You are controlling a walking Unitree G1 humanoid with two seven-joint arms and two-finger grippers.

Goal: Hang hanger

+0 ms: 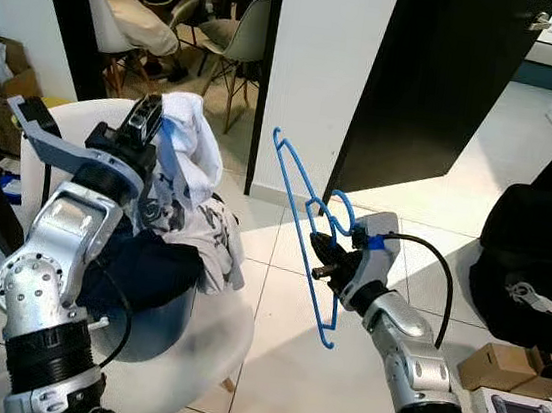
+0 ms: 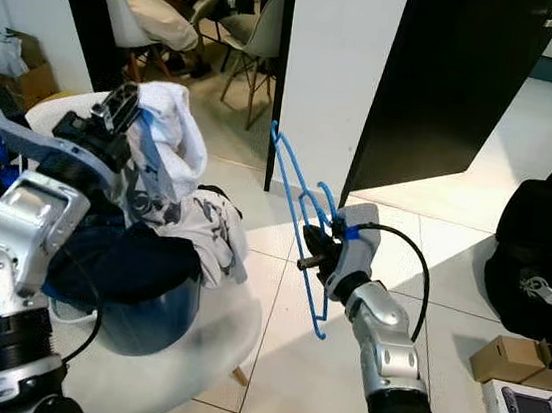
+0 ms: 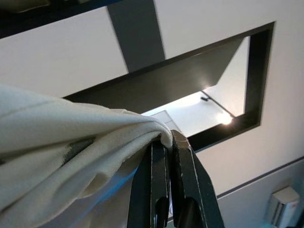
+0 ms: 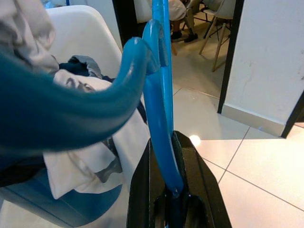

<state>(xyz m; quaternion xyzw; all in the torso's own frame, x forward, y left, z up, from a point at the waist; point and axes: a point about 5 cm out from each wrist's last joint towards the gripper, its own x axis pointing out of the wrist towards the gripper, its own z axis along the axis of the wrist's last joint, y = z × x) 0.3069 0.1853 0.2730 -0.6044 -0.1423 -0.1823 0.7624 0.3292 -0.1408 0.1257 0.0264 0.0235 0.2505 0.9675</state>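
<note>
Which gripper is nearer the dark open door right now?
Right. The right gripper, holding the blue hanger, is just before the door; the left gripper lifts white cloth over the chair.

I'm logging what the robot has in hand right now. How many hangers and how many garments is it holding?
Blue hanger, gripped by the right gripper: 1
White garment, pinched by the left gripper above the pile on the white chair: 1
Total: 2

Clothes (image 1: pixel 188 226) piled on chair (image 1: pixel 207 354) at left; hanger (image 1: pixel 299 224) right of them.
</note>
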